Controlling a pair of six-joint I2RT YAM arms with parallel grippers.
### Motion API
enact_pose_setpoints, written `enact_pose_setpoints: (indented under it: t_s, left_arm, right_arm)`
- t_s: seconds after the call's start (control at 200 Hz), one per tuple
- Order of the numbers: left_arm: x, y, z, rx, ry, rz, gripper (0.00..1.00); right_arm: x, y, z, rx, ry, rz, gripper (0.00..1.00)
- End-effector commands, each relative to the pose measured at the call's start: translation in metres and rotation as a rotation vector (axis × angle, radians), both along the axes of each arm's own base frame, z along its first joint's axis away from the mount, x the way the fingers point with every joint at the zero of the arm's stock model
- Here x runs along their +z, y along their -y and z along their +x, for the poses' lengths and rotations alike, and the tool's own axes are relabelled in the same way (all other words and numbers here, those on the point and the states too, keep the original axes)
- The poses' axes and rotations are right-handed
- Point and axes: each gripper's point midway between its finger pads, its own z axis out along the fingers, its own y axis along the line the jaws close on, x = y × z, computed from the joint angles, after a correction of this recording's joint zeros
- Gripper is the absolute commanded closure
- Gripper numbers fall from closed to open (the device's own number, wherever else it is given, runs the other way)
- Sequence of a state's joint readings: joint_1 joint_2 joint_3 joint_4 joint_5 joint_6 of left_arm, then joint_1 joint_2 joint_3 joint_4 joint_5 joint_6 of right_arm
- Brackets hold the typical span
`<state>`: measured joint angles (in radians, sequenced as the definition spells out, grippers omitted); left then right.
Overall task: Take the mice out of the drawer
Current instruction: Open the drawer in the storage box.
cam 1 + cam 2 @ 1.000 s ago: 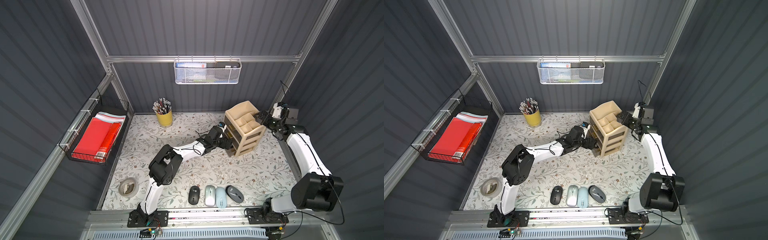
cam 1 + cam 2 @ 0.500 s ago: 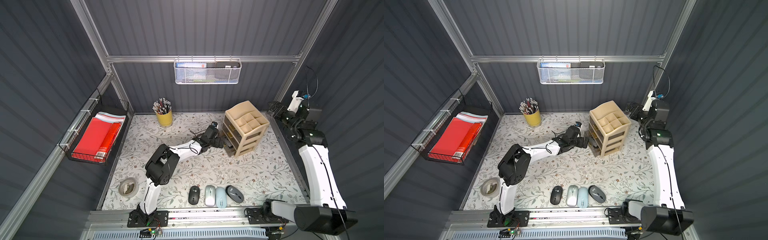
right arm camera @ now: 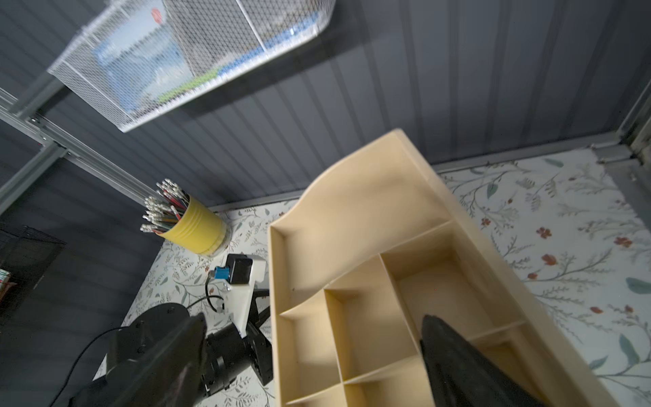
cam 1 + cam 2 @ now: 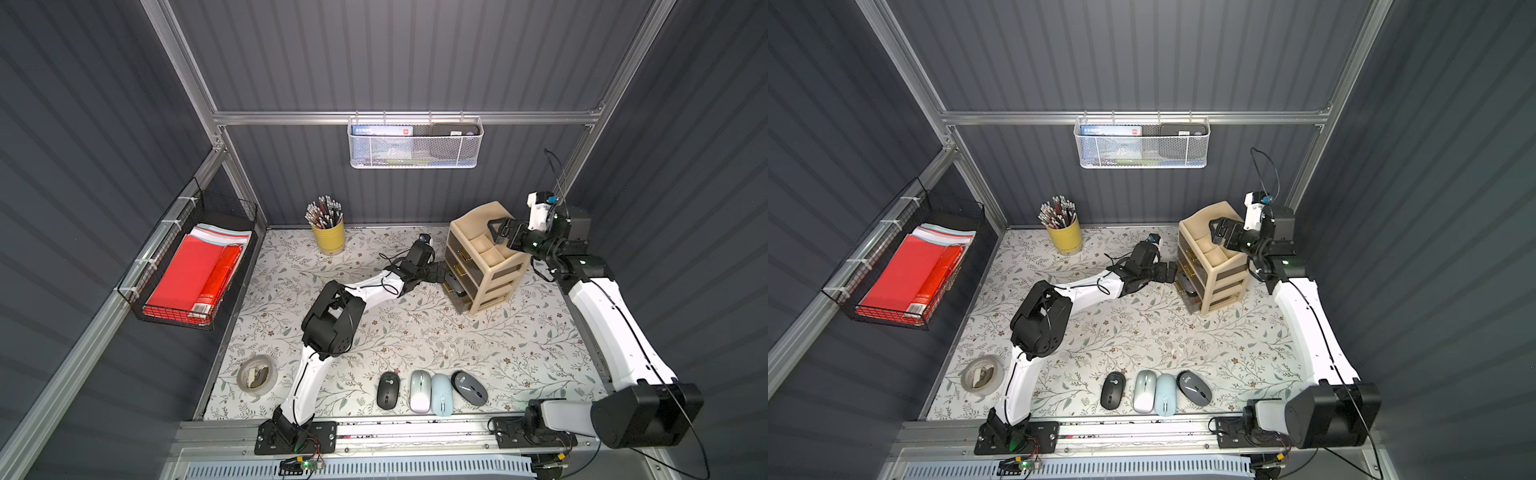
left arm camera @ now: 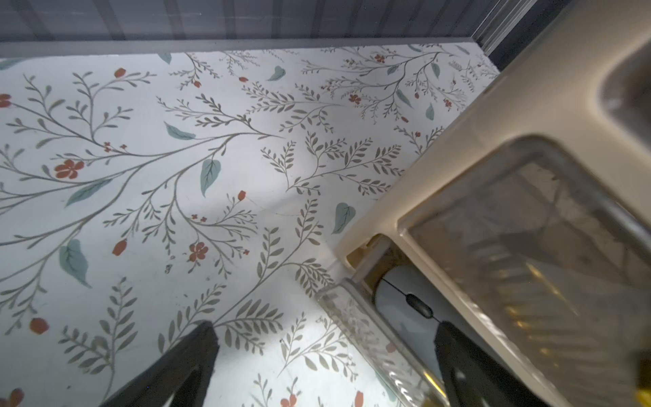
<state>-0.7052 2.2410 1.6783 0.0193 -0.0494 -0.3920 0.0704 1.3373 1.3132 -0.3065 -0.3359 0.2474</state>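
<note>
In both top views a beige drawer unit (image 4: 498,274) stands at the back right of the flowered mat (image 4: 415,332), its lowest drawer (image 4: 451,289) partly out. The left gripper (image 4: 440,275) lies at that drawer's front, jaws spread and empty; the right gripper (image 4: 498,233) hangs over the unit's open top, also released. A yellow pencil cup (image 4: 328,241), a tape roll (image 4: 257,375), a wire basket (image 4: 178,313) of red folders and a white mesh basket (image 4: 469,149) on the back wall stand well apart. Along the front edge lie a black mouse (image 4: 388,390), a silver-white mouse (image 4: 420,391), a pale blue mouse (image 4: 441,395) just beside it, and a dark grey mouse (image 4: 469,387) whose white logo is too small to read. In the left wrist view a fifth mouse (image 5: 398,299), grey with a dark wheel, sits in the clear-fronted drawer, half hidden under the drawer above; one finger (image 5: 458,370) is over it, the other over the mat. In the right wrist view the fingers (image 3: 458,366) straddle the unit's side wall; print on the mesh basket's blue box is blurred.
</note>
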Motion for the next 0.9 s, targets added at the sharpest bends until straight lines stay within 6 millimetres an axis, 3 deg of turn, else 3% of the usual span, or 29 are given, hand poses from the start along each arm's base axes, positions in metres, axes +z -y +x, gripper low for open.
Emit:
enact_pose_setpoints:
  t_s: [0.0, 0.18, 0.28, 0.43, 0.58, 0.73, 0.895]
  left_arm:
    - [-0.015, -0.002, 0.001, 0.025, -0.052, 0.021, 0.01]
    - [-0.042, -0.025, -0.003, 0.081, -0.152, 0.128, 0.01]
    - [-0.054, -0.051, -0.006, 0.138, -0.198, 0.247, 0.01]
    - [-0.055, -0.1, -0.006, 0.24, -0.196, 0.429, 0.01]
    - [-0.049, -0.15, -0.004, 0.37, -0.164, 0.64, 0.01]
    - [-0.032, -0.16, -0.001, 0.408, -0.137, 0.656, 0.01]
    - [0.003, -0.178, 0.012, 0.552, -0.029, 0.699, 0.01]
  right_arm:
    - [-0.012, -0.005, -0.001, 0.025, -0.031, 0.001, 0.01]
    - [-0.034, 0.005, 0.0, -0.025, -0.095, -0.032, 0.01]
    - [-0.053, 0.013, 0.006, -0.06, -0.163, -0.08, 0.01]
    - [-0.078, 0.034, 0.01, -0.16, -0.239, -0.162, 0.01]
    - [-0.082, 0.043, 0.009, -0.199, -0.254, -0.192, 0.01]
    - [-0.076, 0.044, 0.01, -0.206, -0.246, -0.196, 0.01]
    - [-0.07, 0.05, 0.014, -0.236, -0.244, -0.223, 0.01]
